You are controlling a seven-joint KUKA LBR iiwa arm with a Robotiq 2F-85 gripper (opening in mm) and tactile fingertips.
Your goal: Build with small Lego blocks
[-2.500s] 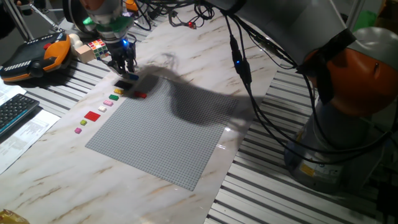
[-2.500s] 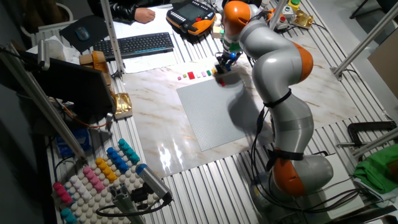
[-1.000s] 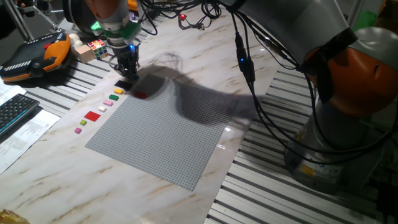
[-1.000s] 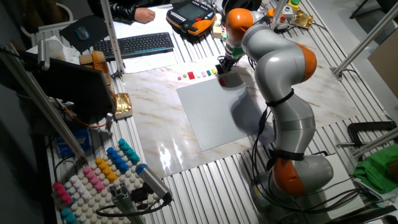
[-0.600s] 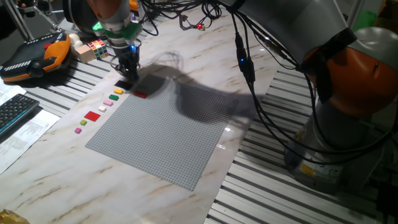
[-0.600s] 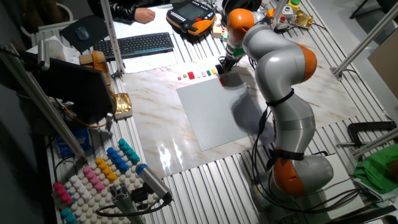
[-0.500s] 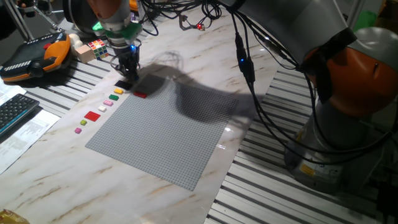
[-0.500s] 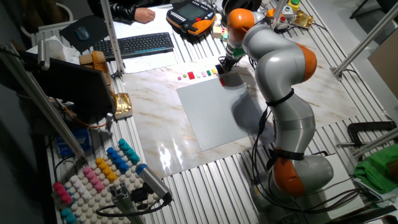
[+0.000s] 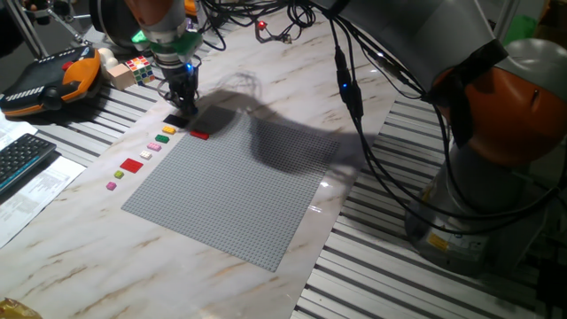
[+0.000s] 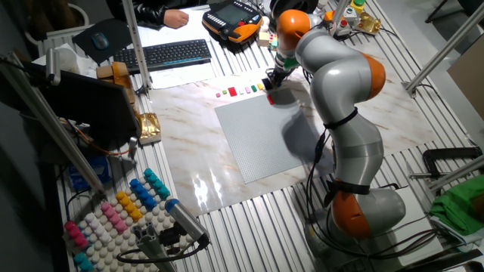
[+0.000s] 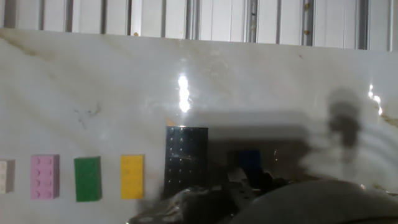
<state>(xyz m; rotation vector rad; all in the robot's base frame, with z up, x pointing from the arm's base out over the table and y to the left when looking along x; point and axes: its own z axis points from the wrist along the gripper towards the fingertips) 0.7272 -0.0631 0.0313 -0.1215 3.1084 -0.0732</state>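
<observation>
In one fixed view the tool hangs low over the far left corner of the grey baseplate, right at a black brick on the marble surface. Whether its fingers are spread or pinched cannot be told here. A red brick lies on the baseplate's corner; a yellow brick, a green brick, a larger red brick and a pink brick run along the baseplate's left edge. No writing is legible. The tool has shifted slightly since half a second ago.

In the other fixed view the tool sits at the baseplate's far corner, beside the brick row.

In the hand view the black brick lies centre, with yellow, green and pink bricks to its left and a blue brick just right, near the blurred fingers.
</observation>
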